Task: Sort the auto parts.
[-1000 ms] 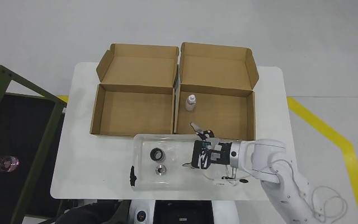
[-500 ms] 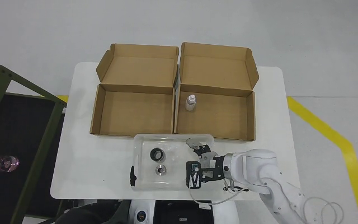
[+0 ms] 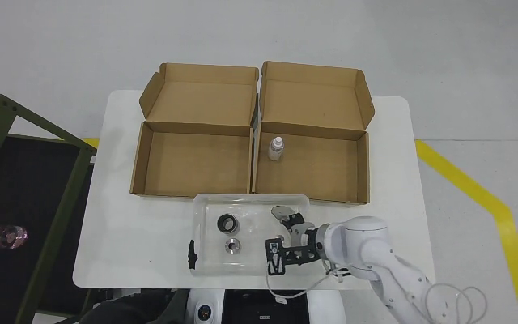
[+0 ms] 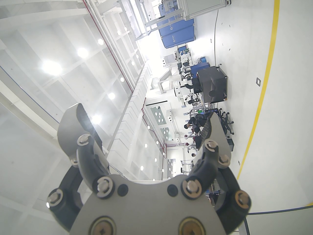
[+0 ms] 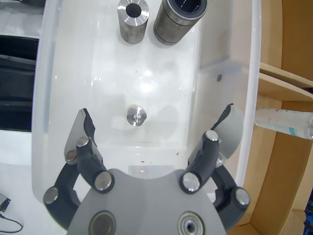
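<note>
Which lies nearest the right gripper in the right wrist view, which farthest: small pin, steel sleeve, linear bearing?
1. Small pin, between the right gripper's open fingers.
2. Steel sleeve and linear bearing, side by side at the tray's far end: too close to call.

On the worktop (image 3: 113,227), two boxes sit side by side in the upper middle of the frame, a bottle (image 3: 276,148) in the upper left corner of the right box (image 3: 324,170), the left box (image 3: 194,166) beside it. Below them lies a tray (image 3: 243,197). In its left half a bearing (image 3: 228,222) stands above a sleeve (image 3: 232,246). Right of them, a pin (image 5: 136,116) sits between the spread fingers of the right end effector (image 3: 278,236).
</note>
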